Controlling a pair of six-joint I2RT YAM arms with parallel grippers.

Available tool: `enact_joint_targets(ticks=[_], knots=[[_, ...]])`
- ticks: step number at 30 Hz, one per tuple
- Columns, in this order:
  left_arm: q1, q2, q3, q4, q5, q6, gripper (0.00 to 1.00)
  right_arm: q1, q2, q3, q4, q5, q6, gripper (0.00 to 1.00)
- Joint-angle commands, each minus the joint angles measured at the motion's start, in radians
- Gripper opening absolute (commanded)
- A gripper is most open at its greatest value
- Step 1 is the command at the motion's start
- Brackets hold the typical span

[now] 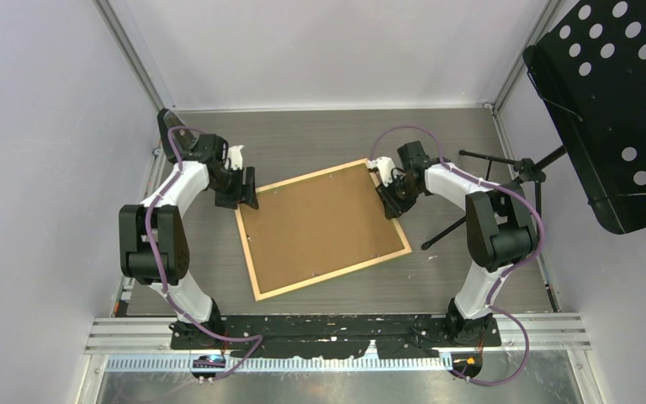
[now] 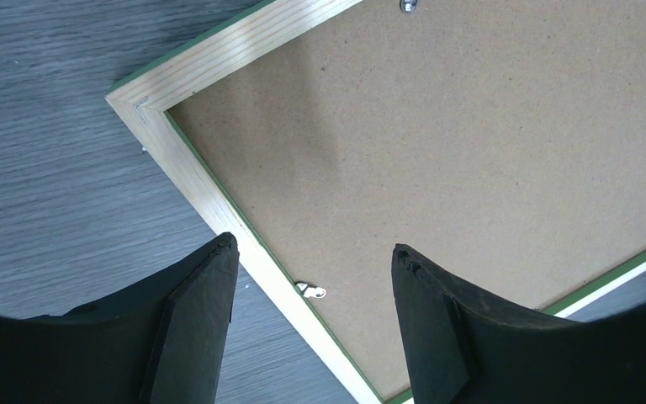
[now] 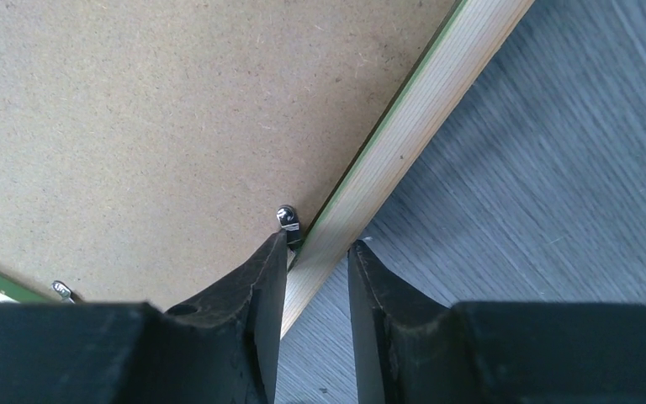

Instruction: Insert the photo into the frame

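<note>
Frame [image 1: 247, 254] lay back-up on the tabletop [image 1: 320, 139] between the arms, backing board [image 1: 320, 223] seated, photo nowhere in view. Right pincer [image 3: 320, 244], narrowly parted and gripping the frame, stood nearest, tips straddling the right rail at a retaining tab [image 3: 287, 217]; left pincer [image 2: 313, 246] hovered wide open, empty, over the left rail.

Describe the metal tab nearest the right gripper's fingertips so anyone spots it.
Find the frame lying back-up on the table, brown backing board inside its wood rim. Follow the rim to the right gripper. The tab is the shiny metal piece on the board against the rim's green edge, at a fingertip; other tabs sit farther off.
</note>
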Motion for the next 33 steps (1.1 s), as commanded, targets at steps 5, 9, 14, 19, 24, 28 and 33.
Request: enact_joint_targets(ticks=[5,9,14,19,24,28,33], knots=[[0.009,-0.021,0.023,-0.004,0.022,0.015,0.69,-0.001,-0.028,0.056,0.02,0.013,-0.039,0.46],[0.008,-0.032,0.019,-0.003,0.03,0.017,0.72,-0.005,-0.054,0.049,0.008,-0.005,-0.012,0.63],[0.007,-0.047,0.01,0.005,0.053,0.018,0.95,-0.013,-0.128,0.019,-0.002,-0.02,-0.008,0.67],[0.005,-0.059,0.004,0.006,0.08,0.023,1.0,-0.013,-0.203,-0.015,-0.037,-0.072,-0.057,0.7],[0.003,-0.067,0.005,0.007,0.089,0.031,1.0,-0.013,-0.293,-0.072,-0.097,-0.148,-0.181,0.7],[-0.007,-0.067,0.02,-0.002,0.082,0.048,1.0,-0.001,-0.374,-0.13,-0.161,-0.204,-0.29,0.7],[-0.012,-0.064,0.035,-0.009,0.084,0.078,1.0,0.077,-0.483,-0.244,-0.18,-0.159,-0.394,0.7]])
